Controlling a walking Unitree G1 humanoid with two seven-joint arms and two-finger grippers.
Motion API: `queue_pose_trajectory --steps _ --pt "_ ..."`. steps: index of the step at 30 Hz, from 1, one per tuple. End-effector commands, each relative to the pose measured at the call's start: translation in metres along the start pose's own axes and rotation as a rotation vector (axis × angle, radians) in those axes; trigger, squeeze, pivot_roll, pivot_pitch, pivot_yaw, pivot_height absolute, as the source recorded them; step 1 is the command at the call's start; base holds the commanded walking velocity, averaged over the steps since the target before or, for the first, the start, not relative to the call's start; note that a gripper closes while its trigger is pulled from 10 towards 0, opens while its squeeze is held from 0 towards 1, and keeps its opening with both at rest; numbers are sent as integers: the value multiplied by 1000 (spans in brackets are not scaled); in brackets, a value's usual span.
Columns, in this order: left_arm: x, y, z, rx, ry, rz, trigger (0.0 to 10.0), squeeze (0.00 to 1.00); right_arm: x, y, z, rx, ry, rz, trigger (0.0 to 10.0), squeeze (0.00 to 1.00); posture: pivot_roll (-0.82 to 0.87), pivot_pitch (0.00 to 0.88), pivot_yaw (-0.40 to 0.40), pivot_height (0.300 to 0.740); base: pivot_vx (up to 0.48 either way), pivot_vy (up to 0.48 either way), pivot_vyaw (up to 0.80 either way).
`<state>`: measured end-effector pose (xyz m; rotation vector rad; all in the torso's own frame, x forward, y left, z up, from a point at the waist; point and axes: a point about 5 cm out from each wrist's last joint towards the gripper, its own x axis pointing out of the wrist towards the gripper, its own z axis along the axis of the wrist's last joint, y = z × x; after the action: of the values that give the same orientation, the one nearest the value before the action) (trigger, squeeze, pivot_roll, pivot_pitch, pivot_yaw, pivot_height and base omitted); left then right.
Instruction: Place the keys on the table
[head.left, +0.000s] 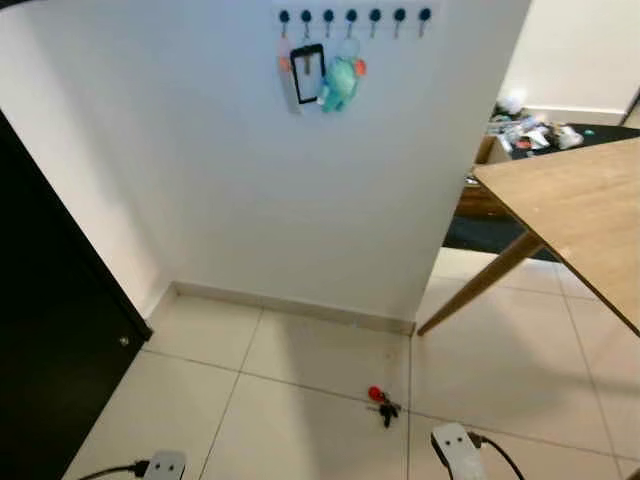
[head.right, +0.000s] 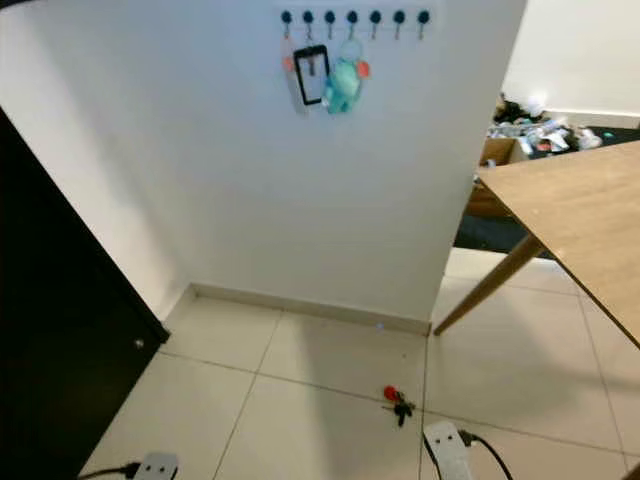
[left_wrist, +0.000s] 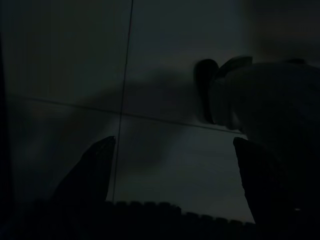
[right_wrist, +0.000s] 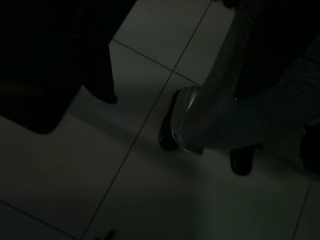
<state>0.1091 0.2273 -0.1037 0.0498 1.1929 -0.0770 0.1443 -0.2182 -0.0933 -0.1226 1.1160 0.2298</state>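
The keys (head.left: 381, 402) lie on the floor tiles at my 12 o'clock, the wooden surface (head.left: 580, 205) at 2 o'clock. My left gripper (left_wrist: 172, 187) hangs spread and empty. I should crouch squarely over them before reaching.

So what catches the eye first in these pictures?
A small bunch of keys with a red tag lies on the pale floor tiles near the wall. A teal plush charm hangs from hooks high on that wall, and a wooden table juts in on the right.
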Motion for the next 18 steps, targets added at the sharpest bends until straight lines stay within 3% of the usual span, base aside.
queue_pose_trajectory --steps 1,3,12,18 --pt "0 2 2 20 -6 -2 10000 0 1 8 -7 3 27 26 10000 0 -70 32 63 740 0 0 0" --pt "0 1 2 21 -6 -3 10000 0 1 8 -7 2 28 26 10000 0 -70 32 63 740 0 0 0" --pt "0 0 1 29 11 -5 10000 0 2 10 -7 1 31 28 10000 0 -67 23 61 740 0 -436 0" --pt "0 2 1 27 17 6 10000 0 2 11 -9 -10 42 30 10000 0 -64 16 62 740 0 0 0"
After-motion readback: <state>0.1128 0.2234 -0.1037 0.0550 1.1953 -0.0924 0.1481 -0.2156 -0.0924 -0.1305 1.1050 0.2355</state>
